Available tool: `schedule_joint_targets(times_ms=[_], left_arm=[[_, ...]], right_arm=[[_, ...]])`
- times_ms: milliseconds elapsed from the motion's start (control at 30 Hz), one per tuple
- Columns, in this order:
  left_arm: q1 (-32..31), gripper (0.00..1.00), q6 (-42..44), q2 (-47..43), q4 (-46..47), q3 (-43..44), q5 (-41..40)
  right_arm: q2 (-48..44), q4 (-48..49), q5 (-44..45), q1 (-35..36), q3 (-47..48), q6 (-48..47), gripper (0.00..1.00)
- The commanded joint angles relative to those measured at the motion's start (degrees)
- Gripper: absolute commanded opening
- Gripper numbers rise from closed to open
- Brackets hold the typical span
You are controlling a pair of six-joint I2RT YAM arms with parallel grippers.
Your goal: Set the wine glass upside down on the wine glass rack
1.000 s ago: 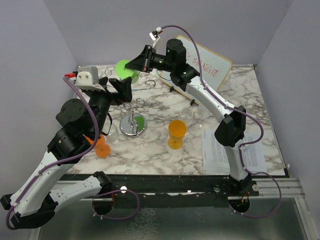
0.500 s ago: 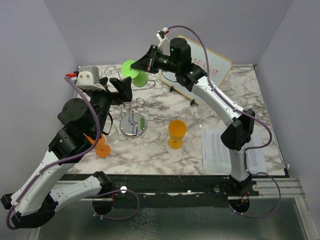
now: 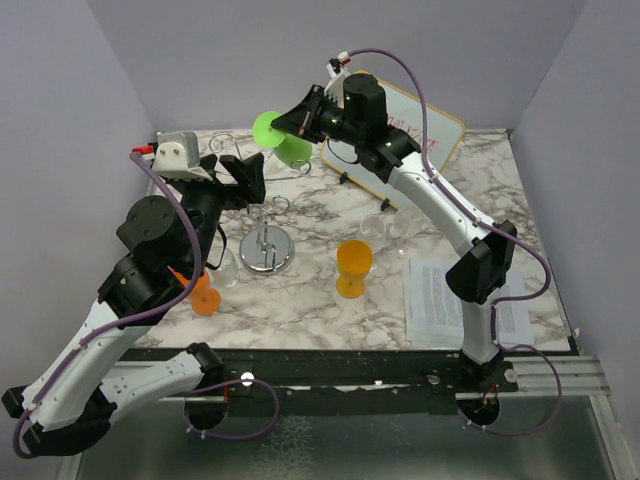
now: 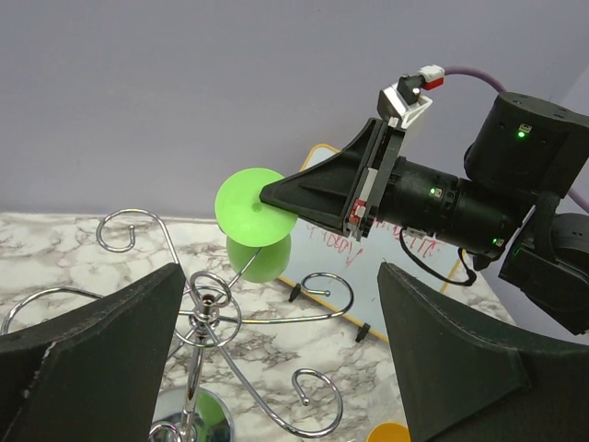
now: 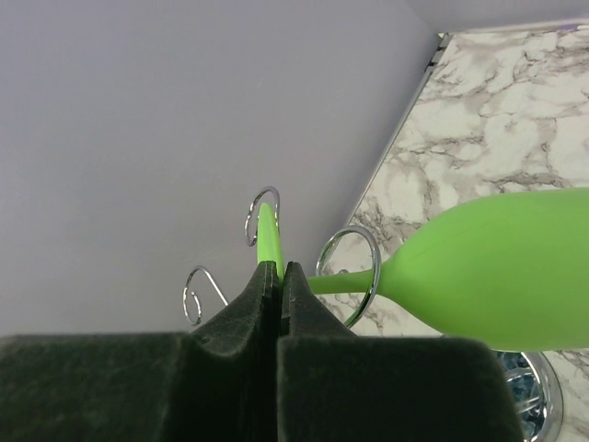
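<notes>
Green plastic wine glass (image 3: 291,149) is in the air over the rear of the white marble table (image 3: 330,300), tilted with bowl lower than foot. Right gripper (image 3: 283,122) is clamped on the rim of its round foot, fingers pressed together. The glass hangs just behind the silver wire rack with curled arms and chrome base (image 3: 265,255); whether the stem touches a loop is unclear. Left gripper (image 3: 247,178) hovers beside the rack, fingers spread wide, holding nothing. An upright orange glass (image 3: 353,265) stands right of the rack.
</notes>
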Motion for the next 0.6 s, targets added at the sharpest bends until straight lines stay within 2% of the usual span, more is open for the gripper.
schedule_joint_targets(times_ms=[0,433,567], left_arm=[[-0.18,0.87,-0.72,-0.63,-0.6,-0.71,-0.35],[-0.22,0.87,-0.66,-0.7,-0.59,-1.59,-0.52],[-0.27,0.87,-0.57,-0.71,-0.56,-1.85,-0.66]], right_arm=[[-0.08,3.59,2.68,0.44,-0.66,-1.61,0.01],[5.23,3.09,-1.0,0.44,4.68,-2.15,0.01],[6.1,3.19,-2.07,0.44,5.38,-2.33,0.04]])
